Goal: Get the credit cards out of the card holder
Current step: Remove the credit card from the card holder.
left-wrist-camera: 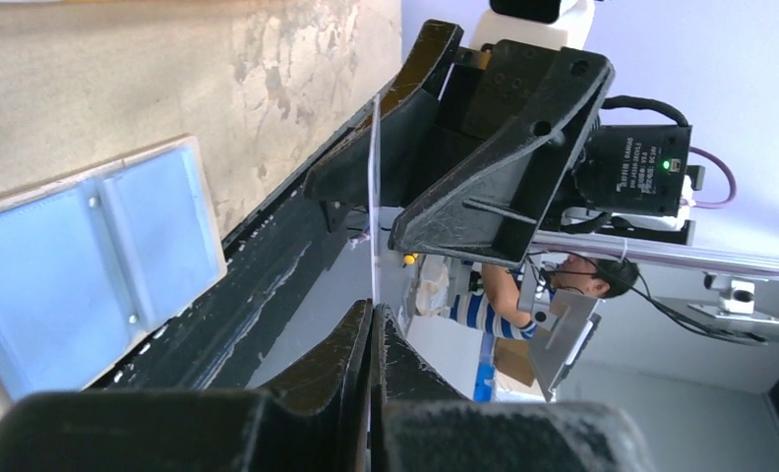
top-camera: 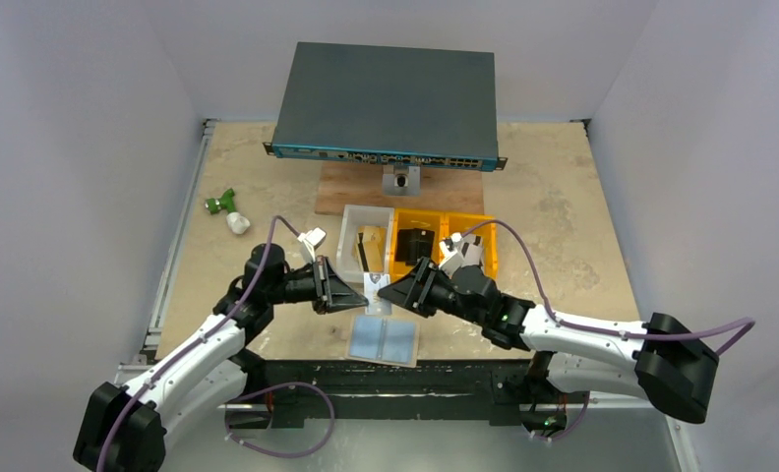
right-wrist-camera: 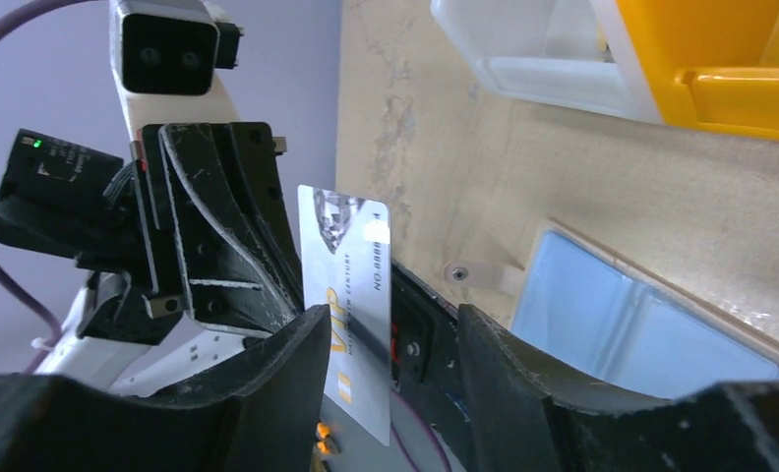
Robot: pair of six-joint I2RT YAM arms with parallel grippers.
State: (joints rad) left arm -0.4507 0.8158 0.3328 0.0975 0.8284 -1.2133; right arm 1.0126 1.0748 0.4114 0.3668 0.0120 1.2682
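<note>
Clamping silver plastic credit card near unfolded pale blue card holder on tabletop: left tool; right tool, jaws apart, flanking same card.

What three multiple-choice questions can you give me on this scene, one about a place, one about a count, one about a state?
1. Where is the card holder?
A. in a bin
B. on the network switch
C. lying open on the table

2. How many yellow bins are there?
A. one
B. two
C. three

3. The left gripper is:
A. shut on a card
B. open and empty
C. shut on the card holder

Answers: C, its blue panels lie flat in front of the bins; B, two stand side by side; A, it clamps the card's edge.
</note>
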